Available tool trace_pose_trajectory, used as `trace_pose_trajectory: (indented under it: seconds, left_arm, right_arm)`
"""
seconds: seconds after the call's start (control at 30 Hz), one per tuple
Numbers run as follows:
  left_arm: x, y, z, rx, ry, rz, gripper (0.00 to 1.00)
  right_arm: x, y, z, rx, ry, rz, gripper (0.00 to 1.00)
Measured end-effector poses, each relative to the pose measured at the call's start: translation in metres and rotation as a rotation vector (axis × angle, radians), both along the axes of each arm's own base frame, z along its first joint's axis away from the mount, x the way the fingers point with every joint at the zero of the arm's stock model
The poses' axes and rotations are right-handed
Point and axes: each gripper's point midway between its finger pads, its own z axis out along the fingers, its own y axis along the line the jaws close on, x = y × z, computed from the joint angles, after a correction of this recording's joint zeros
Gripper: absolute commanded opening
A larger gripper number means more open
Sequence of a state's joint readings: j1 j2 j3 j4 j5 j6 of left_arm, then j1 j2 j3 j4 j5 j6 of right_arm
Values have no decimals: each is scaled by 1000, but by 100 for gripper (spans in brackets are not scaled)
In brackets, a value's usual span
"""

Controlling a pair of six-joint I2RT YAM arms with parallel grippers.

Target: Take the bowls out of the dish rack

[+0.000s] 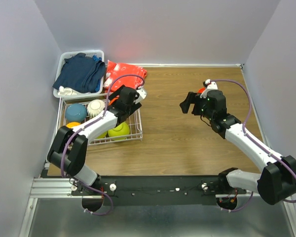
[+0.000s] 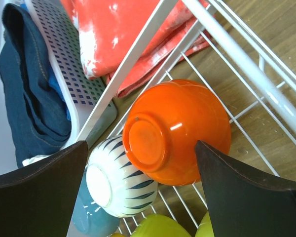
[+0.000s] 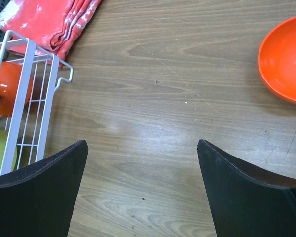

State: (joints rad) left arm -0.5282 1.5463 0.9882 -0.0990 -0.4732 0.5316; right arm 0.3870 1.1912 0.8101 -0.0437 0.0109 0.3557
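Racked red-orange bowl (image 2: 175, 131): glossy, round and smooth, its flat foot ring turned toward the wrist camera; it lies in the dish rack's far right corner.
Left gripper (image 2: 140, 144): spread wide, with the dark wedge-shaped fingers at 9 and 3 o'clock of this bowl; whether they touch it cannot be told.
White ribbed bowl (image 2: 116, 182): white with dark ribs, foot ring showing, just beside the red-orange bowl at its 8 o'clock.
Other bowls: a blue bowl (image 1: 75, 112), a yellow-orange bowl (image 1: 73, 125) and lime green bowls (image 1: 119, 131) fill the rack's left and near parts.
Dish rack (image 2: 246, 61): a thin white wire grid with thicker rails, at 9 o'clock on the table.
Second red-orange bowl (image 3: 286, 59): upright on the table, hollow side up, at 2 o'clock of the right gripper.
Right gripper (image 3: 141, 143): jaws apart, holding nothing, over bare wood.
Table (image 3: 153, 74): brown wood grain, lightly scuffed.
Red cloth (image 1: 126, 73): crumpled, with white-worn patches, at the rack's 12 o'clock.
Basket (image 1: 84, 53): white perforated plastic, holding dark blue clothes (image 1: 81, 71), at the rack's 11 o'clock.
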Motion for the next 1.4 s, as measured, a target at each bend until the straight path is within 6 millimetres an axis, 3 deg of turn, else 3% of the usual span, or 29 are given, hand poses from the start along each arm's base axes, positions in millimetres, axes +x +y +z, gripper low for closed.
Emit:
trace_pose_trajectory:
  seconds: [0.23, 0.43, 0.87, 1.4]
  left_arm:
    - [-15, 10, -9, -4, 75, -57, 99]
    - [-30, 17, -5, 24, 92, -132, 99]
    - [-17, 18, -16, 99, 153, -191, 98]
    - [-18, 15, -27, 187, 329, -256, 98]
  right_arm:
    - [-1, 2, 0, 6, -2, 12, 100]
    - [-2, 5, 1, 10, -3, 23, 100]
    - [-7, 14, 2, 2, -16, 56, 100]
    - [-13, 27, 2, 0, -18, 96, 100]
